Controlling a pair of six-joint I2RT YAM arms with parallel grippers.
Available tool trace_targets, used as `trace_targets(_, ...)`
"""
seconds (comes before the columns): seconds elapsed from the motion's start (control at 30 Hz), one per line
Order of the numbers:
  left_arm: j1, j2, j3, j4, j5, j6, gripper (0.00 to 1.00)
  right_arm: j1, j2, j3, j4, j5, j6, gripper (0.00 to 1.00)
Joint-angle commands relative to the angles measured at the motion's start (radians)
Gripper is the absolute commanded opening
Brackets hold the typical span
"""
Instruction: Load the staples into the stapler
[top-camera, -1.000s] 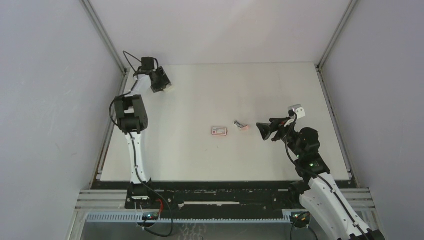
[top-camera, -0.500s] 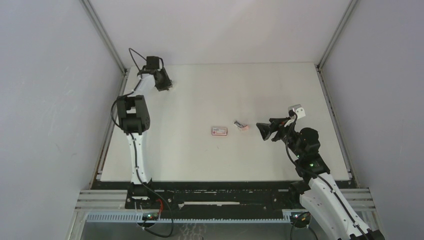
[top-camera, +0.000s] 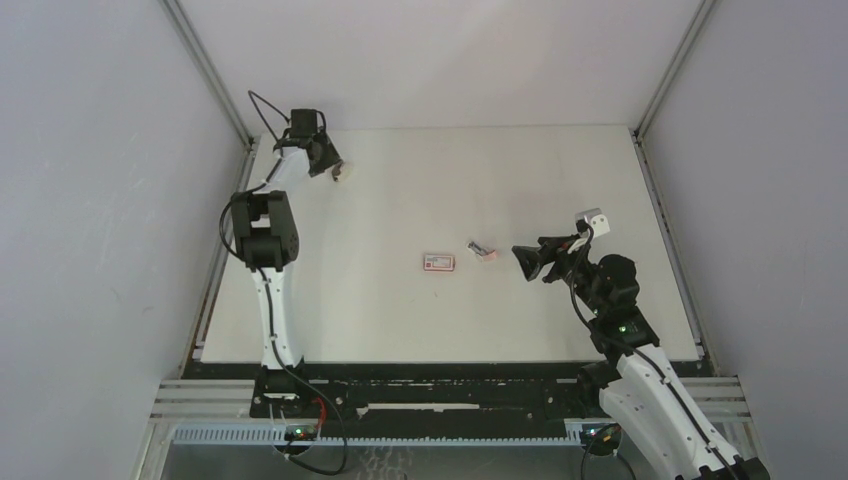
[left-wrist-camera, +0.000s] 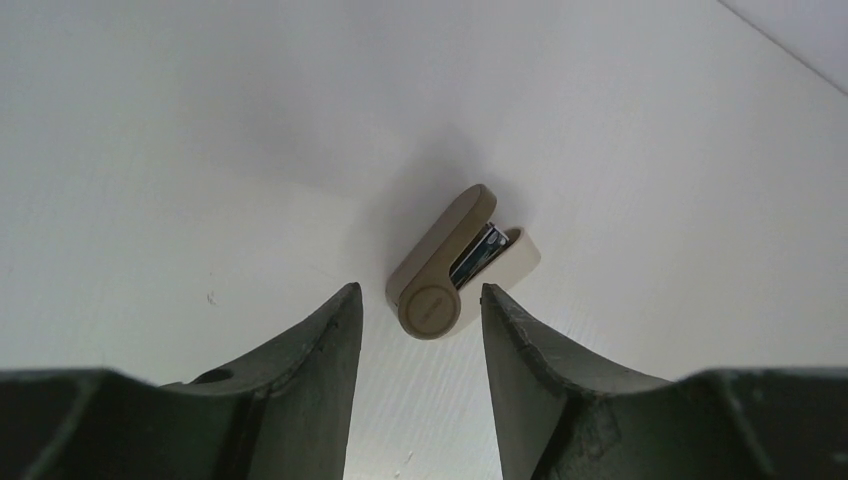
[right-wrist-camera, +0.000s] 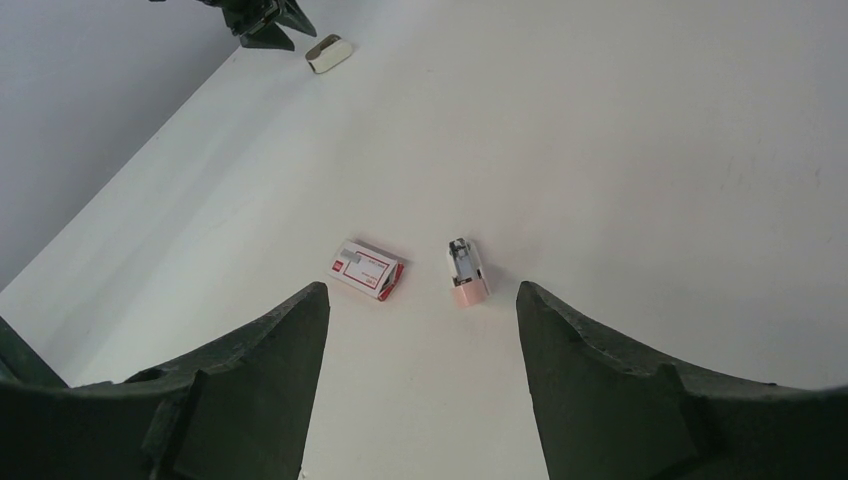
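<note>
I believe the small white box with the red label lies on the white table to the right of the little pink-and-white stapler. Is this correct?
No. The small white box with the red label lies to the left of the little pink-and-white stapler, not to the right. Both are on the white table. The right wrist view shows this.

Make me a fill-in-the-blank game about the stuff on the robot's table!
1. The white box has a ___ label.
2. The little stapler next to it is white and ___.
3. The left gripper is open, and the beige stapler lies on the ___ just ahead of it.
4. The right gripper is open and holds ___.

Missing words: red; pink; table; nothing.
</note>
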Motion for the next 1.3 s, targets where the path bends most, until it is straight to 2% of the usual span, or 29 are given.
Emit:
trace_targets(0.0,-0.008,-0.025,0.056,0.054,-0.022,-0.051,0.51,-0.006,0.003,0.038,0.037,-0.007,0.011,0.68)
trace_targets(0.17,-0.009,0.049,0.164,0.003,0.021,-0.060,0.51,-0.006,0.010,0.038,0.040,-0.006,0.009,0.68)
trace_targets(0.57,-0.014,0.115,0.206,-0.015,0.030,-0.089,0.50,-0.008,0.006,0.038,0.036,-0.009,0.010,0.68)
trace_targets(0.7,-0.012,0.128,0.225,-0.030,0.035,-0.098,0.47,-0.008,0.004,0.037,0.034,-0.009,0.010,0.68)
trace_targets(1.03,-0.011,0.131,0.217,-0.051,0.024,-0.139,0.25,-0.010,-0.008,0.037,0.029,-0.009,0.011,0.68)
trace_targets(1.27,-0.011,0.063,0.090,-0.016,0.016,-0.124,0.12,-0.011,-0.019,0.037,0.022,-0.007,0.009,0.68)
